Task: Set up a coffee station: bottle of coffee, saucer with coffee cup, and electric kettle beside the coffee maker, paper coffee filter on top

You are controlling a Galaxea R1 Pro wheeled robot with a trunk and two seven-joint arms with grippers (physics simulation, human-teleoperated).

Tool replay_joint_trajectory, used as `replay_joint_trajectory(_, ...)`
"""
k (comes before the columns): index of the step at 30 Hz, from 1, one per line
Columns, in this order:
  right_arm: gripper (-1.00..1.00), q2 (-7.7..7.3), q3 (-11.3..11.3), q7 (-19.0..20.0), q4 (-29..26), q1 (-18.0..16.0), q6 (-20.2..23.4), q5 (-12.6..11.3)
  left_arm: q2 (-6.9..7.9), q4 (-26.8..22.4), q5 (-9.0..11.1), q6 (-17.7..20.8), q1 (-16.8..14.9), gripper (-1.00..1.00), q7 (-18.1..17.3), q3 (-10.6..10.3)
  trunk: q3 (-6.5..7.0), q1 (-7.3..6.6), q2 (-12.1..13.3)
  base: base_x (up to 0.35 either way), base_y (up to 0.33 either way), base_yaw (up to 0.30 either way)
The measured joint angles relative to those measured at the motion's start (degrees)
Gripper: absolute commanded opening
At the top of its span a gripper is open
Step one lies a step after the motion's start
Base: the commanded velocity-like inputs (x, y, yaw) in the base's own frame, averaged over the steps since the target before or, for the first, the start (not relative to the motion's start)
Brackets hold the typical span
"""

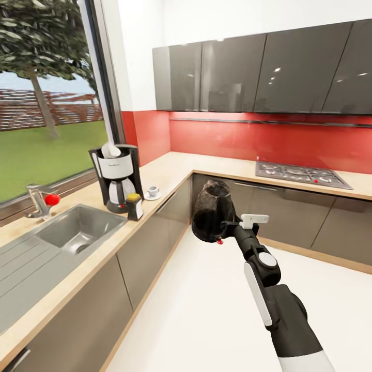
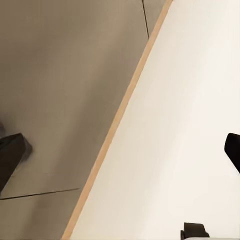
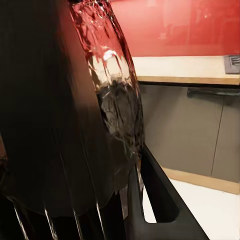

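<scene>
The black and white coffee maker [image 1: 118, 178] stands on the wooden countertop [image 1: 173, 169] by the window, with a white paper filter [image 1: 110, 150] on its top. A small bottle of coffee [image 1: 134, 206] with a yellow lid stands right beside it. A white cup [image 1: 152, 190] sits on a saucer [image 1: 153, 197] close by. My right gripper [image 1: 225, 228] is shut on the dark glossy electric kettle [image 1: 211, 209], held upright over the floor, away from the counter. In the right wrist view the kettle [image 3: 75, 110] sits close against one finger [image 3: 160, 195]. My left gripper [image 2: 120, 155] is open over the floor.
A steel sink [image 1: 77, 230] with a faucet [image 1: 37, 200] and a red knob [image 1: 51, 199] lies left of the coffee maker. A gas hob [image 1: 302, 174] sits on the far counter. Grey cabinets line both counters, with white floor [image 1: 206, 310] between them.
</scene>
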Motion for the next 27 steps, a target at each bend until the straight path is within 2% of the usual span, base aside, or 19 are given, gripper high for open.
replay_joint_trajectory(6, -1.00, -0.03, 0.00, 0.00, 0.07, 0.00, -0.01, -0.03, -0.08, 0.00, -0.02, 0.00, 0.00, 1.00, 0.00, -0.01, 0.00, 0.00, 0.00, 0.326, -0.048, 0.000)
replay_joint_trajectory(27, -1.00, 0.02, 0.00, 0.00, 0.08, 0.00, -0.03, -0.01, -0.09, 0.03, -0.01, 0.00, 0.00, 1.00, -0.01, -0.01, 0.00, 0.00, 0.00, 0.299, -0.148, 0.000)
